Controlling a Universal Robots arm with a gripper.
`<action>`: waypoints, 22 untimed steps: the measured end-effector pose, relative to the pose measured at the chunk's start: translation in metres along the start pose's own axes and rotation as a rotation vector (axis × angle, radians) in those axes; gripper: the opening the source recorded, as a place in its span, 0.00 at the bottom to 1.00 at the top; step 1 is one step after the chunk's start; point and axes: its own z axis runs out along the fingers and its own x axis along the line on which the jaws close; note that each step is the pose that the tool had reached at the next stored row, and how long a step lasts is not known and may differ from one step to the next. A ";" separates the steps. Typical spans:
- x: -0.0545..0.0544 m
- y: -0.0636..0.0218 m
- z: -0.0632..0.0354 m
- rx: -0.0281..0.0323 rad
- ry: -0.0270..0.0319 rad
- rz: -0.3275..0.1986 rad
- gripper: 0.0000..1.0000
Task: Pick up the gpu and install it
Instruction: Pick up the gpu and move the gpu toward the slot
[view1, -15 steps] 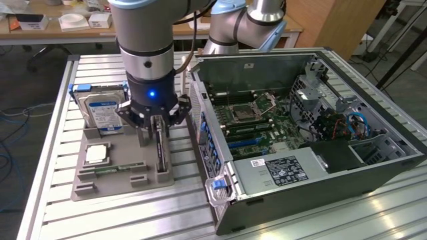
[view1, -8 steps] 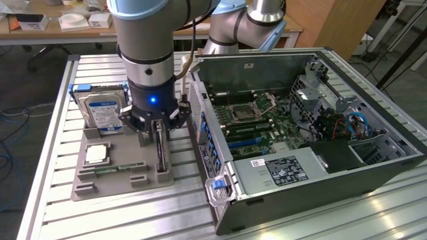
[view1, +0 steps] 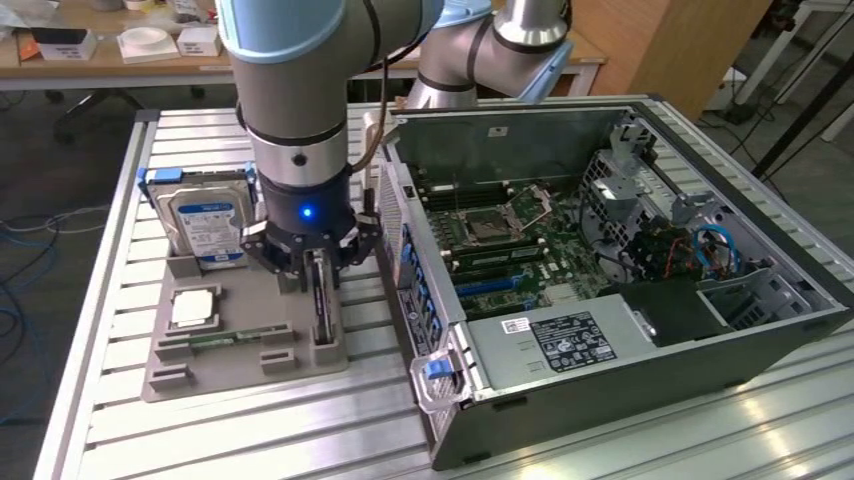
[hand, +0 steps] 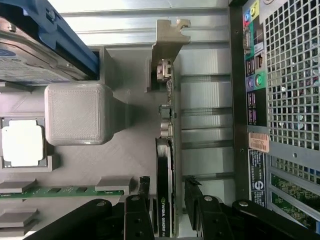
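Observation:
The gpu (view1: 322, 312) stands on edge in a slot of the grey holder tray (view1: 247, 372), beside the computer case. In the wrist view I see the gpu (hand: 165, 150) edge-on, black cooler on one face and its silver end bracket (hand: 167, 45) at the far end. My gripper (view1: 316, 268) hangs straight over the card's near end. The gripper (hand: 168, 194) is open, with one black finger (hand: 144, 189) on the cooler side and the other on the board side. A small gap shows on each side of the card.
The open computer case (view1: 747, 345) lies at the exterior view's right, with the motherboard (view1: 514, 245) and its blue slots exposed. The tray also holds a blue-labelled hard drive (view1: 207, 222), a CPU (view1: 196, 308) and a memory stick (view1: 230, 338). The case's rear panel (hand: 285, 100) is close to the gripper.

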 end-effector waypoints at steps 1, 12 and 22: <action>0.000 -0.0001 0.0016 0.0000 0.0000 0.000 0.42; 0.002 0.0010 0.0083 -0.0001 -0.0002 0.000 0.42; 0.002 0.0010 0.0085 0.0000 0.0000 0.000 0.40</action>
